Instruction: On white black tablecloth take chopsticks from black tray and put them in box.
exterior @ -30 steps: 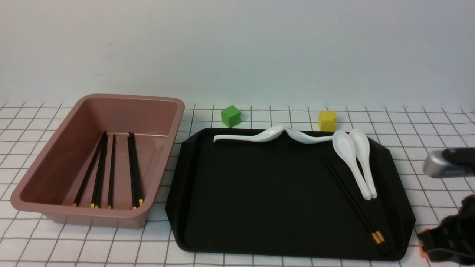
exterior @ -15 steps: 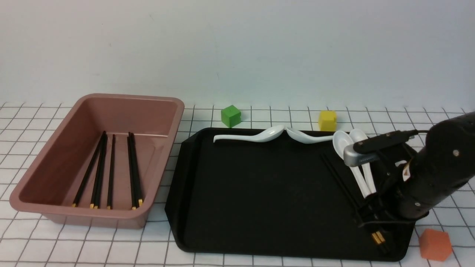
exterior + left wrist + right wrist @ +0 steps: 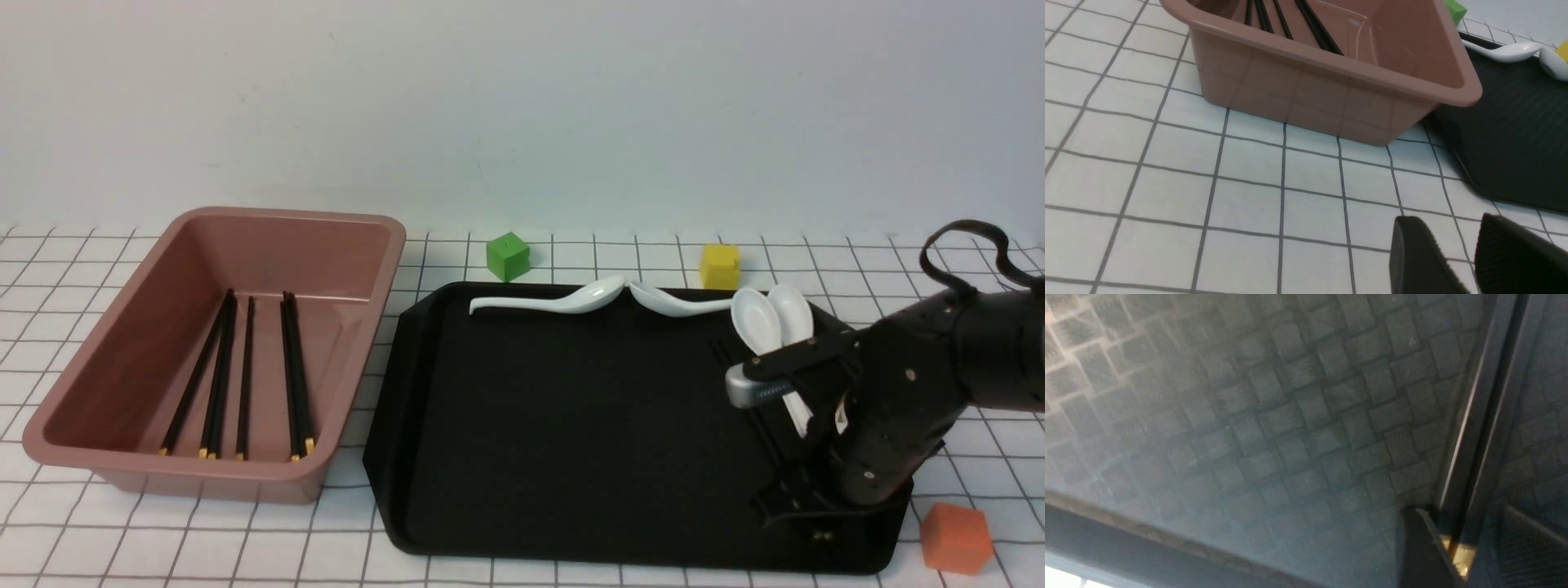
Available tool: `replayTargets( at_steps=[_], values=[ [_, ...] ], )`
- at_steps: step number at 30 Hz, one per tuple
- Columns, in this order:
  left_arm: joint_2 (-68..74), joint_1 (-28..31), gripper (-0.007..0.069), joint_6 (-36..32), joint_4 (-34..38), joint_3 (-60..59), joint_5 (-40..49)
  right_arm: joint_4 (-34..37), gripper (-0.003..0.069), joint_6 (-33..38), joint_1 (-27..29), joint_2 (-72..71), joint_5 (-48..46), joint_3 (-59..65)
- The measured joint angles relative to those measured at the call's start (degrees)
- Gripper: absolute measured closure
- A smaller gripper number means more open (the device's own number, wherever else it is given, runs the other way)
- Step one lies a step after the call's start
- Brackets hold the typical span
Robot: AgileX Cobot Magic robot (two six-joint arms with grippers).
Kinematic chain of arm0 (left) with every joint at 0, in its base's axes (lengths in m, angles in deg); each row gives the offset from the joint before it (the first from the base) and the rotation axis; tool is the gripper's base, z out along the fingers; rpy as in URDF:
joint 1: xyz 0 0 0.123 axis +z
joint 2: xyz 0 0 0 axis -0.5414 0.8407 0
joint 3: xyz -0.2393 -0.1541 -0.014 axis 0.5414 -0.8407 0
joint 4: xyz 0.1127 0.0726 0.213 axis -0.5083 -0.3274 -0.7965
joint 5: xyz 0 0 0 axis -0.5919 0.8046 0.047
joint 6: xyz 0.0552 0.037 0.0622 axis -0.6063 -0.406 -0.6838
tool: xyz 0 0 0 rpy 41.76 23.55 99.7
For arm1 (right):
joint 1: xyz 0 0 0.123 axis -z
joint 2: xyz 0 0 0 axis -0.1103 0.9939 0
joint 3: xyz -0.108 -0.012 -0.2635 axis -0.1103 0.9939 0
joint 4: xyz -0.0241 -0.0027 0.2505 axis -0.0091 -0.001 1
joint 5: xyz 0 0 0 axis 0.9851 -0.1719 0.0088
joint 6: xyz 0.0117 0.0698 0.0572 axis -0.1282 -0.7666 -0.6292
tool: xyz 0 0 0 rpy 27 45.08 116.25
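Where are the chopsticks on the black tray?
The chopsticks lie on the black tray's right side in the front view, slanting from the white spoons toward its near corner; the open right pincer straddles them.

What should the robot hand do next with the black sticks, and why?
Probably shut the right gripper. Its open jaws sit on either side of the chopsticks, by their gold bands and low over the tray, so closing should catch both sticks for lifting.
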Motion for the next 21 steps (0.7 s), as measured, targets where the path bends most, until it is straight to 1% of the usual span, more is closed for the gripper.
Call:
replayTargets(
  at_steps=[3,4,6,7,8,11,15,16,18,21],
  values=[
    [0.00,0.00,0.0386,0.00,0.00,0.00,0.00,0.33,0.0365,-0.02,0.00,0.14,-0.59,-0.21],
    [0.00,0.00,0.0386,0.00,0.00,0.00,0.00,0.82,0.0389,-0.08,0.00,0.21,-1.09,-0.28],
    [0.00,0.00,0.0386,0.00,0.00,0.00,0.00,1.84,0.0479,-0.33,0.00,0.21,-1.52,-0.45],
    [0.00,0.00,0.0386,0.00,0.00,0.00,0.00,2.00,0.0479,-0.33,0.00,0.21,-1.59,-0.45],
    [0.00,0.00,0.0386,0.00,0.00,0.00,0.00,2.21,0.0525,-0.44,0.00,-0.12,-1.71,-0.45],
    [0.00,0.00,0.0386,0.00,0.00,0.00,0.00,2.43,0.0518,-0.44,-0.06,-1.48,-4.46,-0.53],
    [0.00,0.00,0.0386,0.00,0.00,0.00,0.00,4.59,0.0518,0.66,-0.06,-6.91,-15.24,-3.27],
    [0.00,0.00,0.0386,0.00,0.00,0.00,0.00,5.50,0.0518,1.12,-0.06,-7.98,-16.71,-4.13],
    [0.00,0.00,0.0386,0.00,0.00,0.00,0.00,8.74,0.0518,3.33,-0.92,-11.53,-20.24,-8.18],
    [0.00,0.00,0.0386,0.00,0.00,0.00,0.00,16.34,0.0518,6.82,-4.65,-12.97,-21.06,-16.31]
  ],
)
